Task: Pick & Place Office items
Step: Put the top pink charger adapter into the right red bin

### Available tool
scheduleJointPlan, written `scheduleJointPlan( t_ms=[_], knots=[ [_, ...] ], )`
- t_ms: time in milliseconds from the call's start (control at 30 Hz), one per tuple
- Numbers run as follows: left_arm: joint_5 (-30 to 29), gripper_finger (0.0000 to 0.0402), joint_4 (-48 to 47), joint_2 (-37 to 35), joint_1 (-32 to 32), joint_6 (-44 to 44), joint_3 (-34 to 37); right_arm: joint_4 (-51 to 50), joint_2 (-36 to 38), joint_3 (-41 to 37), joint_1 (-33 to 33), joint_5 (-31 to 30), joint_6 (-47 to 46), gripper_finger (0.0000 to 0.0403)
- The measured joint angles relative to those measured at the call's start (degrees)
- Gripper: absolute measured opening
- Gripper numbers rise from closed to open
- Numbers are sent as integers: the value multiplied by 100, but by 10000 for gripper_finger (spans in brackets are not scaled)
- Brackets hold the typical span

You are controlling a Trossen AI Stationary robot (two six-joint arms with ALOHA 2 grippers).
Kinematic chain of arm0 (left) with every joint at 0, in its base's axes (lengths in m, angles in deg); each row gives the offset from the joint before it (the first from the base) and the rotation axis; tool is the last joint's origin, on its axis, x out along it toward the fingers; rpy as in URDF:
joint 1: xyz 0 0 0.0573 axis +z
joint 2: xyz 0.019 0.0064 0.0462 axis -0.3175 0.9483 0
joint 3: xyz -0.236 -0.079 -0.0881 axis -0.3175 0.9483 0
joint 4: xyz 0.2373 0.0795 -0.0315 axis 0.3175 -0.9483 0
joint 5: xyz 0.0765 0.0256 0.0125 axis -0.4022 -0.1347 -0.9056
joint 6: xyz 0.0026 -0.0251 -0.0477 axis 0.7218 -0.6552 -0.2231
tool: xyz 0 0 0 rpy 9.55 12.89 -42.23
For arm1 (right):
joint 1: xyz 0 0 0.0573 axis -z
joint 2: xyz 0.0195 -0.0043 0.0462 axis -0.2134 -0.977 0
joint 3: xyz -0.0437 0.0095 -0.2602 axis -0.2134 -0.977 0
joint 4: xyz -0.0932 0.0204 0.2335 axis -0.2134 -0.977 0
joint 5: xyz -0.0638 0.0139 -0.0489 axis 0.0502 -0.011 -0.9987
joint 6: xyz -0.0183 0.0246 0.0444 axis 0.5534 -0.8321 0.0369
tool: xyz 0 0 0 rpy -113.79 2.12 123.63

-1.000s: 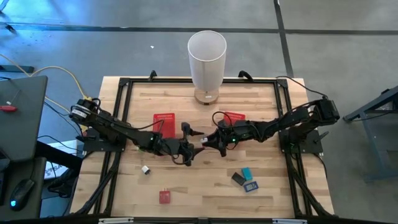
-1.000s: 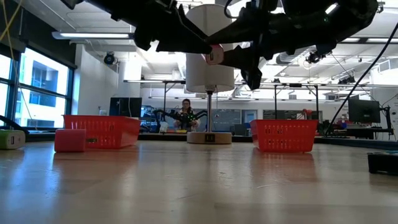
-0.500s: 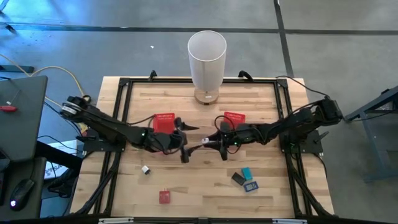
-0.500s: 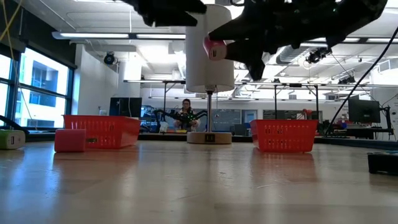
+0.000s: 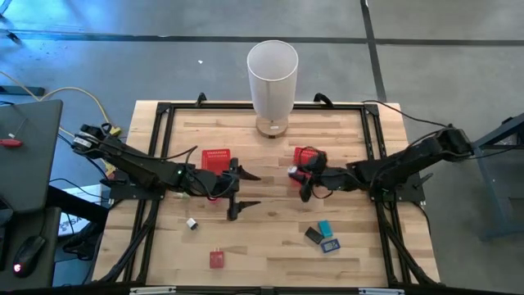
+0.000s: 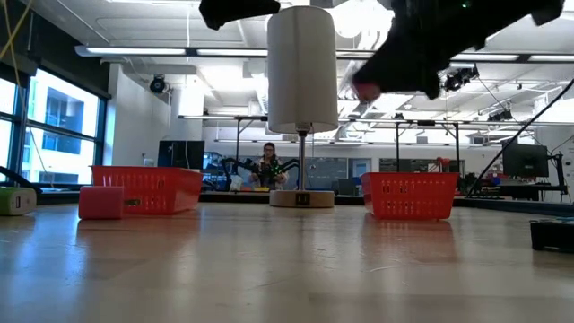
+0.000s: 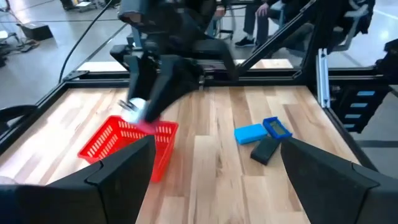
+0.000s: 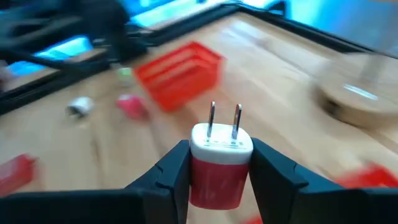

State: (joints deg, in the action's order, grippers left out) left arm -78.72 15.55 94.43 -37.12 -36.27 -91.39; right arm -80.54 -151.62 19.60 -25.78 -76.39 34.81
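We cannot make out the tiny item [image 5: 191, 223] near the left arm. The right arm covers part of one red basket [image 5: 304, 154].

One camera looks straight down on the pale wooden table [image 5: 270, 238], another level across it, both showing the tall white cylinder [image 5: 272, 78].

A wooden table [image 5: 270, 246] inside a black frame is carrying two red mesh baskets [image 5: 216, 158], [image 5: 306, 154] near its middle, a tall white cylinder [image 5: 272, 78] at the far edge, and near the front a small white item [image 5: 191, 223], a red one [image 5: 216, 259], and teal [image 5: 325, 227], black [image 5: 313, 237] and blue [image 5: 330, 245] pieces lying clustered
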Motion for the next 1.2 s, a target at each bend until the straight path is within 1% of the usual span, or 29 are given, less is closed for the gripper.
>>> scheduleJointPlan(
  t_ms=[100, 133, 400, 500, 700, 867, 967, 1033, 1200],
  knots=[
    [1, 337, 0, 0, 0, -64, 0, -880, 223, 1, 69, -309, -517, 123],
    [1, 337, 1, 0, 0, -62, 0, -1034, 234, -1, 86, -389, -655, 123],
    [-1, 337, -83, 0, 0, 145, 0, -2144, 19, -3, 442, -298, -1675, 123],
    [-3, 337, -175, 0, 0, 71, 0, -2213, -144, 3, 601, -98, -1897, 123],
    [-5, 337, -429, 2, 0, 17, 0, -2174, -525, 1, 1050, 633, -1906, 123],
    [-8, 337, -656, 2, -17, 17, 0, -2081, -915, 3, 1406, 809, -1828, 123],
    [-8, 337, -759, 2, -17, 10, 0, -2000, -1115, 3, 1635, 1065, -1742, 124],
    [-10, 337, -779, 2, -15, 10, 0, -1931, -1254, 1, 1738, 1101, -1733, 130],
    [-22, 337, -803, 2, -11, 10, 0, -1730, -1444, 1, 1889, 1176, -1527, 164]
  ],
)
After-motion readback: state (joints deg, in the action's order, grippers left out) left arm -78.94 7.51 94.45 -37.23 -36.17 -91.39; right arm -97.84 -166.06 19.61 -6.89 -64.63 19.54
